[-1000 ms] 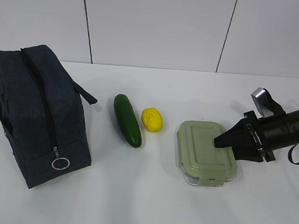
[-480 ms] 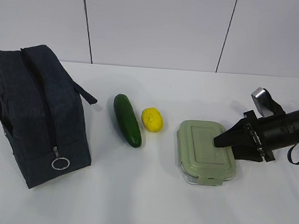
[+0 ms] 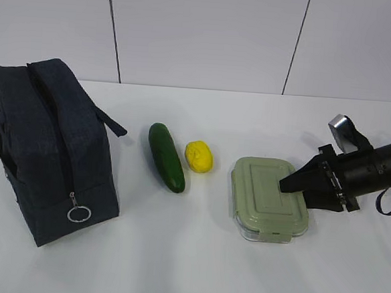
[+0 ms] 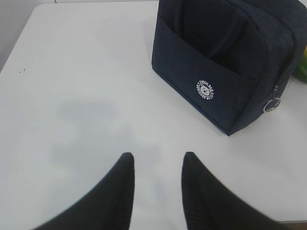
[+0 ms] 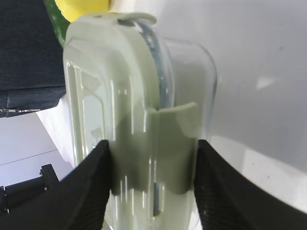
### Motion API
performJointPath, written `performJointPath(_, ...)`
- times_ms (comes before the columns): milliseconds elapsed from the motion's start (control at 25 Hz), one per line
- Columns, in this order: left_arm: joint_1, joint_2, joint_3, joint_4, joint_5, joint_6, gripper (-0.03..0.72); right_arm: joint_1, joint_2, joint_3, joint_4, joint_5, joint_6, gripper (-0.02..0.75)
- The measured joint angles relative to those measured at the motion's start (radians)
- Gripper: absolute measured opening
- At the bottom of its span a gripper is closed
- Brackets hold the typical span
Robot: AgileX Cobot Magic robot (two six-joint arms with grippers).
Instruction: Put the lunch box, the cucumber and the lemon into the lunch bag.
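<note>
The right gripper [image 5: 151, 177] stood with its fingers [image 5: 91, 191] clamped on the long right side of the lunch box [image 3: 269, 199] on the counter [image 3: 194, 267], with the closed lunch bag [image 3: 47, 149] well apart toward nine o'clock; the left gripper [image 4: 156, 165], fingers apart and empty, was nearer the bag.

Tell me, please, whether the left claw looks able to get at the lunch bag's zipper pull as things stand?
Probably yes: the left claw hangs open over bare table, and the ring pull on the lunch bag is exposed.
</note>
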Motion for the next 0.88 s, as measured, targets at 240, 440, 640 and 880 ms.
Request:
performJointPath(240, 0.000, 0.000, 0.000, 0.000, 0.000, 0.000, 0.243, 0.000, 0.000, 0.000, 0.000, 0.000, 0.010, 0.385)
performJointPath(440, 0.000, 0.000, 0.000, 0.000, 0.000, 0.000, 0.242, 0.000, 0.000, 0.000, 0.003, 0.000, 0.040, 0.385)
performJointPath(640, 0.000, 0.000, 0.000, 0.000, 0.000, 0.000, 0.243, 0.000, 0.000, 0.000, 0.009, -0.002, 0.062, 0.385)
performJointPath(880, 0.000, 0.000, 0.000, 0.000, 0.000, 0.000, 0.243, 0.000, 0.000, 0.000, 0.011, -0.002, 0.079, 0.384)
